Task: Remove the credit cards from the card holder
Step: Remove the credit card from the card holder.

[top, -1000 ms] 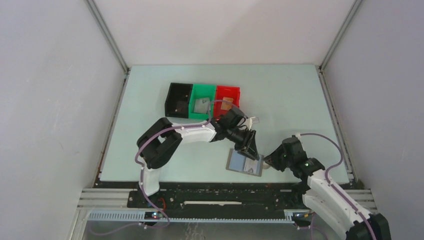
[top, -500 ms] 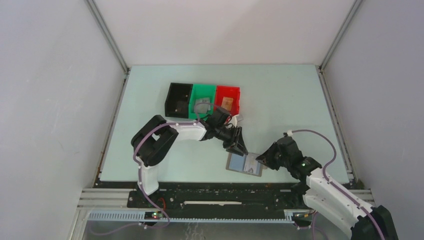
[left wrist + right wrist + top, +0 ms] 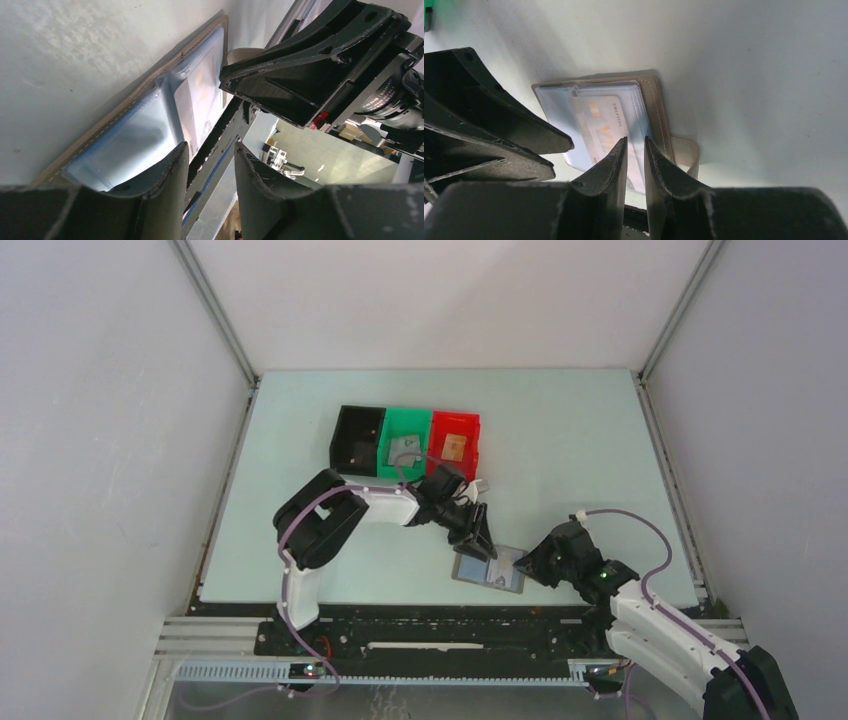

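Note:
The card holder [image 3: 490, 568] lies open and flat near the table's front edge, its blue-grey pockets [image 3: 150, 130] facing up. A pale credit card with orange print [image 3: 596, 122] sits in one pocket. My left gripper [image 3: 482, 544] hangs over the holder's left part, open, with nothing between its fingers [image 3: 175, 165]. My right gripper [image 3: 527, 564] is low over the holder's right edge beside the closing tab [image 3: 686, 150]. Its jaws stand a narrow gap apart, empty. A grey card [image 3: 405, 450] lies in the green bin and a tan-orange card [image 3: 455, 445] in the red bin.
A black bin [image 3: 357, 440], a green bin [image 3: 405, 425] and a red bin [image 3: 462, 425] stand in a row behind the left arm. The table's front edge [image 3: 440, 600] runs just below the holder. The two grippers are close together over the holder.
The left gripper drew back to the left, then dipped toward the holder again, opening a little. The right gripper slid left onto the holder's right edge.

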